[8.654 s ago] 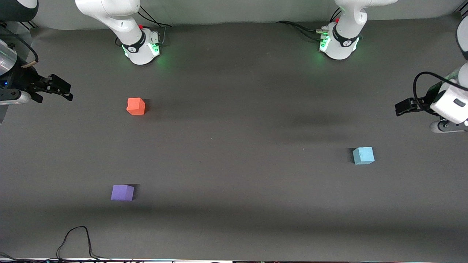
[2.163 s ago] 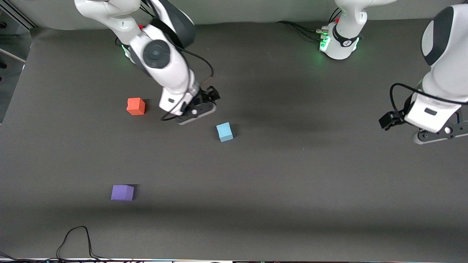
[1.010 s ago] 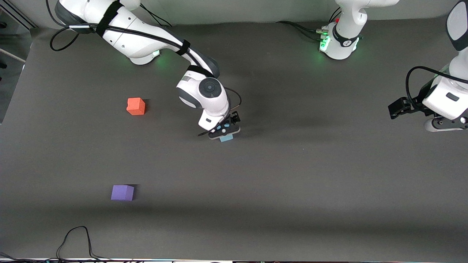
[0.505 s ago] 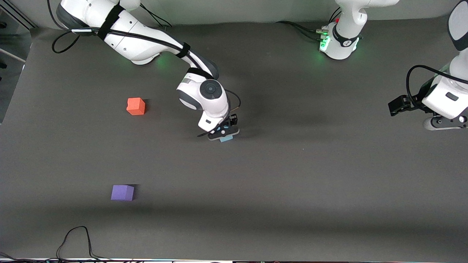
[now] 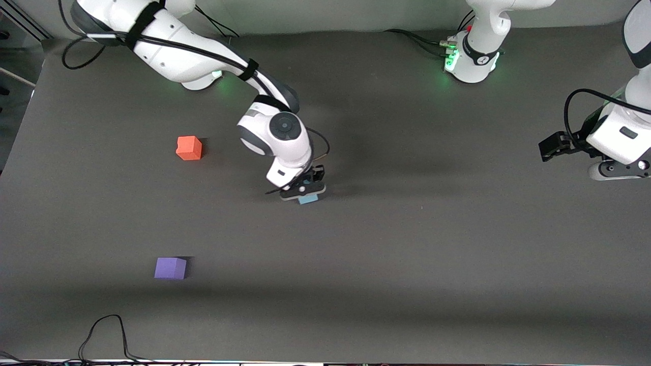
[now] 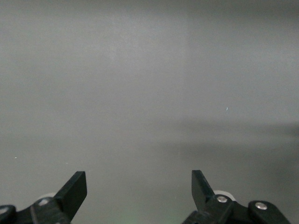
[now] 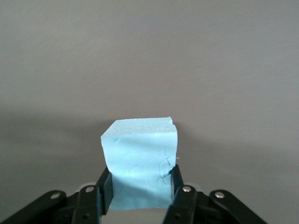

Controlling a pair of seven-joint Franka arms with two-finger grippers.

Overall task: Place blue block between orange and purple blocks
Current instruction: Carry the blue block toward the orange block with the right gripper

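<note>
Front view: the right hand (image 5: pixel 304 190) clamps the pale blue block (image 5: pixel 307 199) mid-desk (image 5: pixel 407 254), well apart from the orange block (image 5: pixel 189 148) and purple block (image 5: pixel 170 268). The left hand (image 5: pixel 552 146) waits. Left wrist view: fingers (image 6: pixel 72 191) spread apart. Right wrist view: matte, dented cube (image 7: pixel 140 161) pinched between fingers (image 7: pixel 103 189).

The table (image 5: pixel 407 254) is seen from high above by the front camera, facing the two arm bases along the view's top. The blue block (image 7: pixel 140 158) is viewed from very close by the right wrist camera; the same block (image 5: pixel 307 199) appears small in the front view. Only bare table surface (image 6: pixel 149 93) is faced by the left wrist camera.
</note>
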